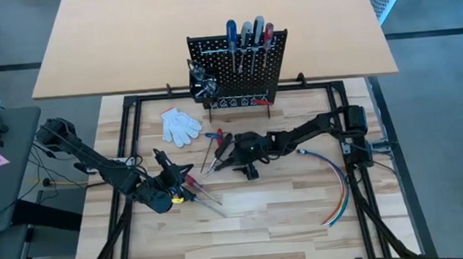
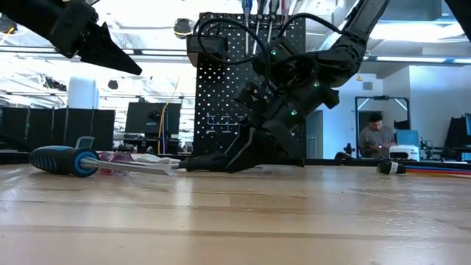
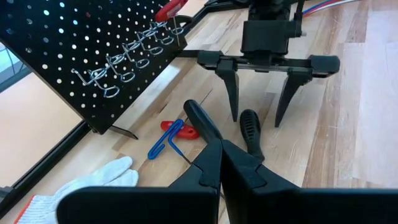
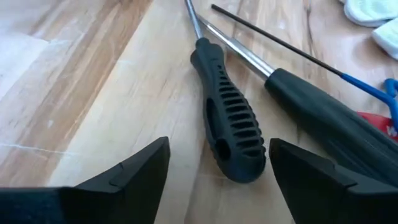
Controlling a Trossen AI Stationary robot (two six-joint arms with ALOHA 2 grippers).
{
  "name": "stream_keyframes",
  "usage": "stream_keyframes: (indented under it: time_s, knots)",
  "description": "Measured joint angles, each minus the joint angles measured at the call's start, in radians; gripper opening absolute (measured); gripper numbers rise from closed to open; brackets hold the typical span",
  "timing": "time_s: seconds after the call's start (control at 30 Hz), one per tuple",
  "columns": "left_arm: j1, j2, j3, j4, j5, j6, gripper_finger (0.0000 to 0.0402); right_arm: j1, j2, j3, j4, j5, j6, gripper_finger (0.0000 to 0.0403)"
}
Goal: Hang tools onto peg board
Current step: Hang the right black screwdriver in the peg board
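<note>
The black peg board [image 1: 239, 64] stands at the table's far side, with several screwdrivers [image 1: 247, 32] hanging from its top. My right gripper [image 4: 217, 171] is open and low over the table. Its fingers stand on either side of a black ribbed-handled screwdriver [image 4: 230, 124] that lies flat, and they do not touch it. A second black-handled screwdriver [image 4: 329, 118] lies beside it. My left gripper [image 3: 221, 168] is shut and empty, raised above the table [image 2: 110, 51], to the left of the right one. A blue-and-black-handled screwdriver [image 2: 66, 160] lies flat near it.
White gloves [image 1: 180, 125] lie left of the board. Small red and blue tools [image 3: 171, 134] lie between the gloves and the screwdrivers. A bundle of coloured wires [image 1: 337, 179] curves along the right side. A small black bin [image 1: 202, 82] hangs at the board's left. A person stands in the room behind [image 2: 372, 136].
</note>
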Motion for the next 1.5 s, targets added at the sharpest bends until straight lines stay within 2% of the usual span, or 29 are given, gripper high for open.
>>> stream_keyframes:
  time_s: [0.43, 0.83, 1.07, 1.17, 1.3, 1.4, 1.5]
  knots:
    - [0.000, 0.000, 0.000, 0.001, 0.000, 0.000, 0.0000, 0.001, 0.020, 0.000, 0.084, -0.005, 0.043, 0.0243]
    - [0.000, 0.000, 0.000, 0.001, 0.000, 0.000, 0.0000, -0.003, 0.051, 0.003, 0.128, -0.007, 0.043, 0.0134]
    - [0.000, 0.000, 0.000, 0.000, 0.000, -0.001, 0.0000, -0.002, 0.088, 0.038, 0.102, -0.010, 0.016, 0.0129]
    - [0.000, 0.000, 0.000, -0.001, 0.001, -0.001, 0.0000, -0.002, 0.065, 0.068, 0.012, -0.001, 0.026, 0.0122]
    - [0.000, 0.000, 0.000, 0.001, 0.001, -0.001, 0.0000, 0.019, -0.041, 0.124, -0.294, 0.086, 0.049, 0.0115]
    - [0.000, 0.000, 0.000, 0.001, 0.001, -0.002, 0.0000, 0.060, -0.150, 0.196, -0.554, 0.254, 0.044, 0.0113]
    - [0.001, 0.000, 0.000, 0.002, 0.001, -0.001, 0.0000, 0.116, -0.244, 0.302, -0.803, 0.505, -0.004, 0.0113]
